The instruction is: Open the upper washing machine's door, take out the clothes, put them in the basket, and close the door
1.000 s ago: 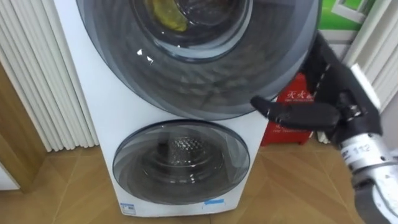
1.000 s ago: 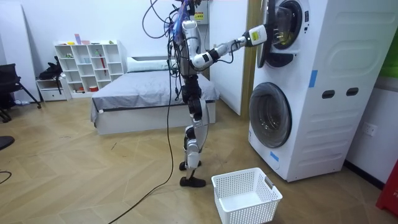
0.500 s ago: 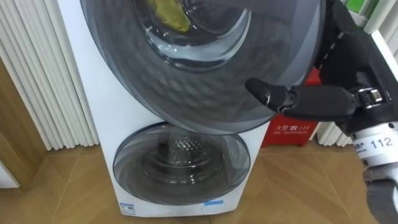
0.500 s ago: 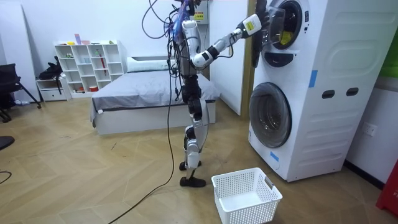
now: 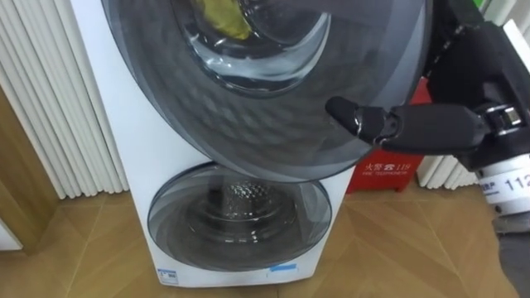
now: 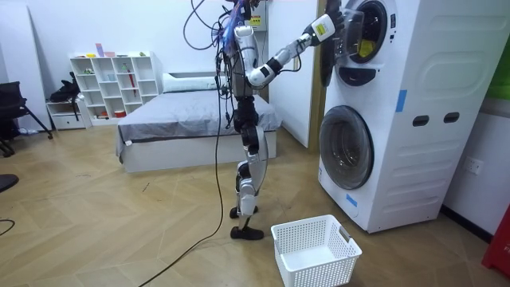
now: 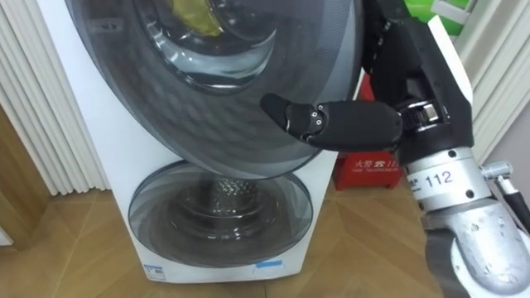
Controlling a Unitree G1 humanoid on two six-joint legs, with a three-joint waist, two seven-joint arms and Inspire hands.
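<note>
The wood floor [image 6: 119, 231] carries the stacked washing machine [image 6: 414, 159] at 3 o'clock in the room view. A white basket [image 6: 315, 251] sits on the boards at 5 o'clock, near the machine's foot. The bed [image 6: 183, 127] stands toward 10 o'clock, with a white shelf [image 6: 111, 84] beyond it. In the eye views a red box [image 5: 389, 175] rests at the machine's 3 o'clock.

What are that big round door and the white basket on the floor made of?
The upper door looks like smoky glossy plastic or glass: it catches highlights and a yellow item shows through. The basket seems matte white plastic, with moulded lattice walls.
</note>
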